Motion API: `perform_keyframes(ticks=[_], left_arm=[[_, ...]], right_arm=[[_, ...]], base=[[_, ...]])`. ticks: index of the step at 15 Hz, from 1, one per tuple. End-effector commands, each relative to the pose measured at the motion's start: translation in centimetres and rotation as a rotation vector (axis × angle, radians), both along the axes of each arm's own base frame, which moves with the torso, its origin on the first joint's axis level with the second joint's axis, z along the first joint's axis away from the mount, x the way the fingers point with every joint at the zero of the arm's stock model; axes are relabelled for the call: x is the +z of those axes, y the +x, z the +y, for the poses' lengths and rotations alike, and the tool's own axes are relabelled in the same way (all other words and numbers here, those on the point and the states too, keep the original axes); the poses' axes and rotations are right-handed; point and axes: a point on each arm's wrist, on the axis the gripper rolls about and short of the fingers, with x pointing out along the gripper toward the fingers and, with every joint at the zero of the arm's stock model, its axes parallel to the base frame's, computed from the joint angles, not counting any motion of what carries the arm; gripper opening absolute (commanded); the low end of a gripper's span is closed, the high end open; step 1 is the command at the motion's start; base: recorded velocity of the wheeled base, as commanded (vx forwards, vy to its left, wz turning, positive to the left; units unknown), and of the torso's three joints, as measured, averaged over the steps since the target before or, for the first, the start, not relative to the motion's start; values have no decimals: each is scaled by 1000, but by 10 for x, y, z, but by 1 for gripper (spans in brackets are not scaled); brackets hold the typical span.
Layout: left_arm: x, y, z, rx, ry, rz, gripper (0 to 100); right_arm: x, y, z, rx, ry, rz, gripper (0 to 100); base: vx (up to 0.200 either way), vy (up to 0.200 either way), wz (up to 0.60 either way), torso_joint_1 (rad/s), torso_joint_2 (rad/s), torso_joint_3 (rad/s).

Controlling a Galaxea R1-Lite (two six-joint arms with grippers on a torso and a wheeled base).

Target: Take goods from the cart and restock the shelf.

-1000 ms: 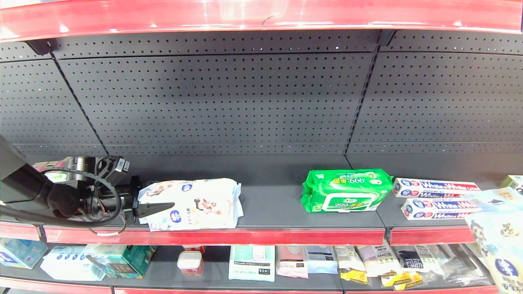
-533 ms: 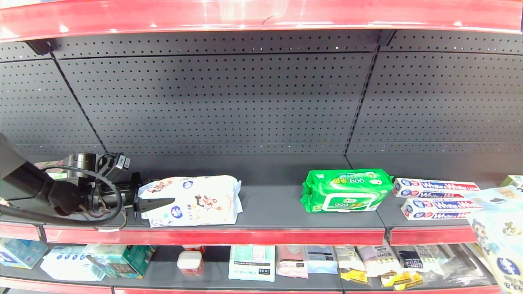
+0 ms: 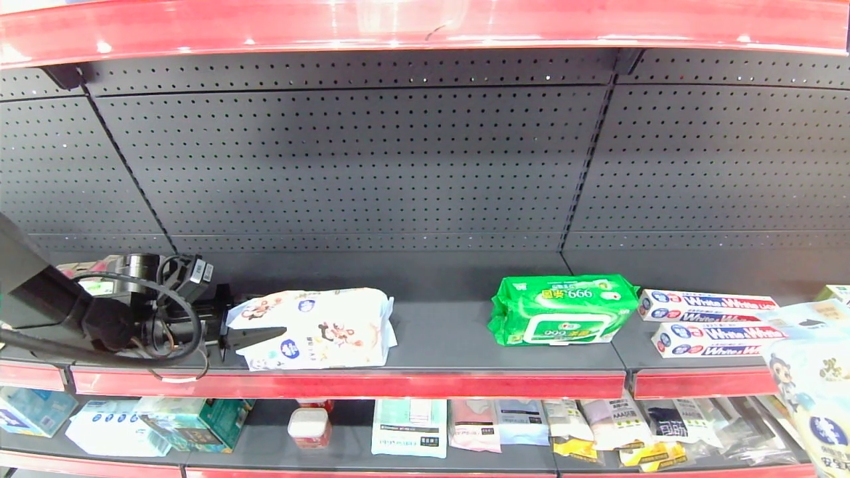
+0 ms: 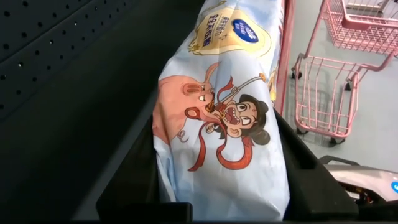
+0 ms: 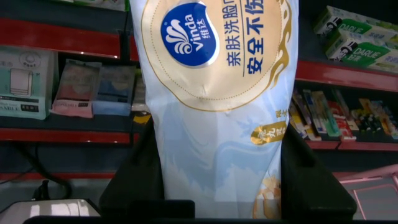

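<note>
**White cartoon pack (image 3: 332, 325) at the shelf: placement in hand, release outstanding**

The white cartoon pack is found lying on its side on the middle shelf (image 3: 438, 338), towards its left end and close to the red front lip. It is gripped at its near end by the left gripper (image 4: 219, 186), whose fingers (image 3: 255, 335) are closed on either side of it. Full contact between pack and shelf board cannot be confirmed from the views supplied.

A second pack (image 3: 813, 385) of the same kind is held upright by the right gripper (image 5: 217, 177), its fingers clamped on the lower part. It is kept in front of the shelving at the right, well apart from the first pack.

A green wipes pack (image 3: 561, 309) and two toothpaste boxes (image 3: 707, 322) are noted further right on the same shelf. The pink cart (image 4: 339, 81) is seen on the floor in front of the shelving.

Assessment: the step in hand is judged to be the setting down of the first pack. The next move calls for the left fingers to be released and drawn straight back, so that the soft pack is not dragged over the lip. The bare stretch between the white cartoon pack and the green wipes pack is considered suitable for the second pack.
</note>
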Motion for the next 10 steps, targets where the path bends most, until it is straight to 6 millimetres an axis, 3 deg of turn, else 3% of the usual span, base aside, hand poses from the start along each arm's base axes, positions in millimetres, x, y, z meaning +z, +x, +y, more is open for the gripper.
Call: perform_keyframes(ticks=[1,10], left_arm=[[-7,-4,-1,-3,-1,18,0],[-10,-9,-1,-5,6,12,0]], right_arm=[[1,0,0,0,0,0,0],[0,0,0,-4,-1,0,0]], base=[[0,0,0,0,0,0],[0,0,0,0,0,0]])
